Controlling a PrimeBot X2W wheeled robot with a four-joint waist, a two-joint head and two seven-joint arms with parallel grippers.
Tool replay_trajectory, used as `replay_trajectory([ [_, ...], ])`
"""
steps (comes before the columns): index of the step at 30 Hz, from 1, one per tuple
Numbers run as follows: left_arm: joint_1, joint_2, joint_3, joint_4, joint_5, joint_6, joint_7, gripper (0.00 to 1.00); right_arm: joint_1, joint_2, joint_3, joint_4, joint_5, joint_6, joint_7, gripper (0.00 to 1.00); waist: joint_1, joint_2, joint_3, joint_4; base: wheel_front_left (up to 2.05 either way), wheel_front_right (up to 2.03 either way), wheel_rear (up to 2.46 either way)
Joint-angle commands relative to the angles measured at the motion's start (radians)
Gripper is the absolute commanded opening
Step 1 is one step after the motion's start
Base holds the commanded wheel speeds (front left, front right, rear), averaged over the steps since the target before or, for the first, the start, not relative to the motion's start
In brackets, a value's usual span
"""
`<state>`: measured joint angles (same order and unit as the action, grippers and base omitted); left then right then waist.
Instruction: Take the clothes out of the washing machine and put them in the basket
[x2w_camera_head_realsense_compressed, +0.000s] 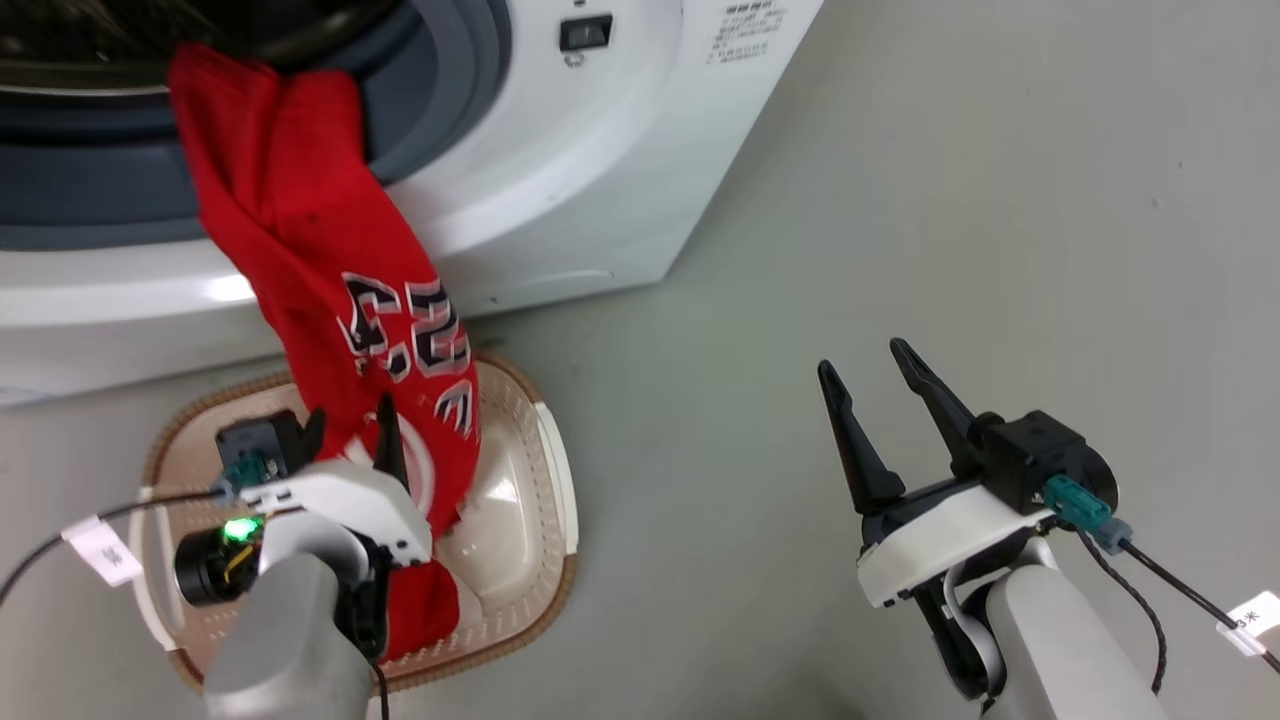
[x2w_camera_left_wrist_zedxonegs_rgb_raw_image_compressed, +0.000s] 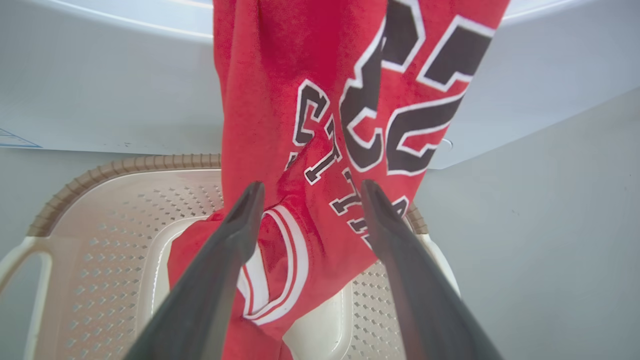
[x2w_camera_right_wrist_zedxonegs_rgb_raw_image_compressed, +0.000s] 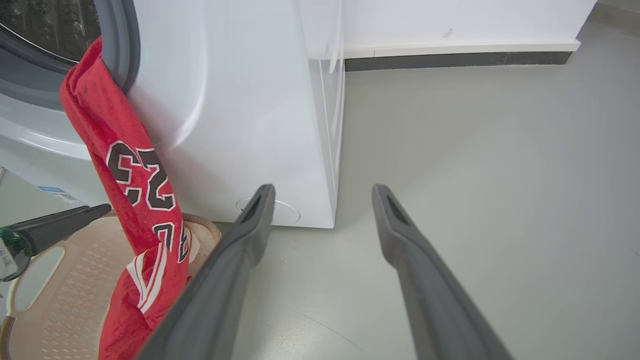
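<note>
While red lettered jersey (x2w_camera_head_realsense_compressed: 300, 230) is hanging from white washing machine (x2w_camera_head_realsense_compressed: 600, 150) into cream perforated basket (x2w_camera_head_realsense_compressed: 562, 480) at 6 o'clock | left gripper (x2w_camera_head_realsense_compressed: 350, 408), right gripper (x2w_camera_head_realsense_compressed: 861, 355) are gaping, empty.

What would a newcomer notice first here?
A red jersey with black lettering drapes out of the washing machine down into the cream basket on the floor. The left gripper is open at its lower part, over the basket. The right gripper is open over the floor.
</note>
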<state>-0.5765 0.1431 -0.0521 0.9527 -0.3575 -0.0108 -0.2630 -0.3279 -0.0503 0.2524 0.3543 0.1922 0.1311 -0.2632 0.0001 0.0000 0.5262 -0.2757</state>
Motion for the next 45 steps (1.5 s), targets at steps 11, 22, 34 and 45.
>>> replay_trajectory([
  [11,0.166,-0.065,0.074,-0.289,0.119,-0.016,-0.002,1.0,0.069,0.0,-0.031,0.014,-0.04,-0.001,-0.002,1.0,-0.0001,0.0,-0.196,0.075,0.0,0.0,0.0],
  [22,-0.039,-0.015,0.07,-0.052,0.163,-0.02,0.0,1.0,0.07,0.0,-0.005,-0.003,-0.03,-0.001,0.006,1.0,-0.0001,0.0,-0.167,0.045,0.0,0.0,0.0],
  [34,-0.263,0.046,0.064,0.189,0.15,-0.028,0.055,1.0,0.037,0.0,0.005,0.001,-0.012,-0.001,0.0,1.0,-0.0001,0.0,-0.091,0.005,0.0,0.0,0.0],
  [45,-0.36,0.092,0.058,0.283,0.136,-0.031,0.04,0.65,0.017,0.0,0.02,0.018,0.004,-0.001,-0.001,1.0,-0.0001,0.0,-0.068,-0.019,0.0,0.0,0.0],
])
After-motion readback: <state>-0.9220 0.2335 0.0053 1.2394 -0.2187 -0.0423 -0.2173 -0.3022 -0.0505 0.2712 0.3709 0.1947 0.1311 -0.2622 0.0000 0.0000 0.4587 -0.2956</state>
